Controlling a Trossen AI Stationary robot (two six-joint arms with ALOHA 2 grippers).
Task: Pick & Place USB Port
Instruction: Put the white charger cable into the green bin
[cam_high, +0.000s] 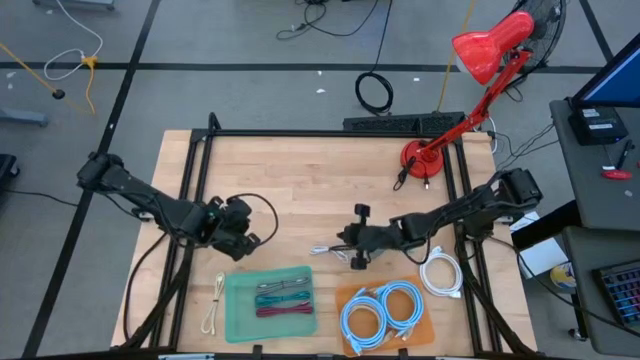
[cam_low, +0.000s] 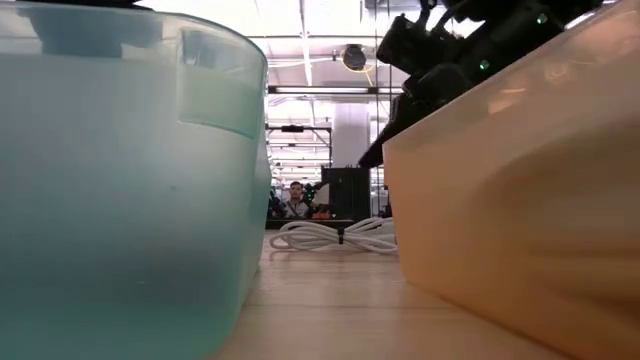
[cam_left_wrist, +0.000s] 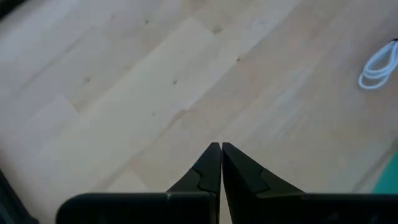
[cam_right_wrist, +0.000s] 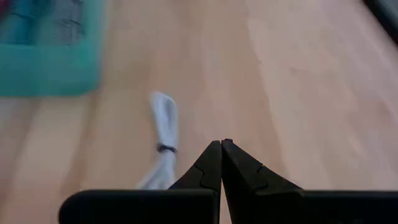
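A small white bundled cable (cam_right_wrist: 164, 132) lies on the wooden table just ahead of and beside my right gripper (cam_right_wrist: 221, 144), which is shut and holds nothing. The cable also shows in the high view (cam_high: 323, 250), left of my right gripper (cam_high: 345, 248). My left gripper (cam_left_wrist: 221, 147) is shut and empty over bare wood, at the table's left (cam_high: 243, 238). A green tray (cam_high: 270, 305) holds red and teal cables. An orange tray (cam_high: 386, 316) holds light-blue coiled cables.
A white cable coil (cam_high: 441, 273) lies right of the orange tray. A cream cable (cam_high: 213, 305) lies left of the green tray. A red desk lamp (cam_high: 470, 90) stands at the far right. A black frame borders the table.
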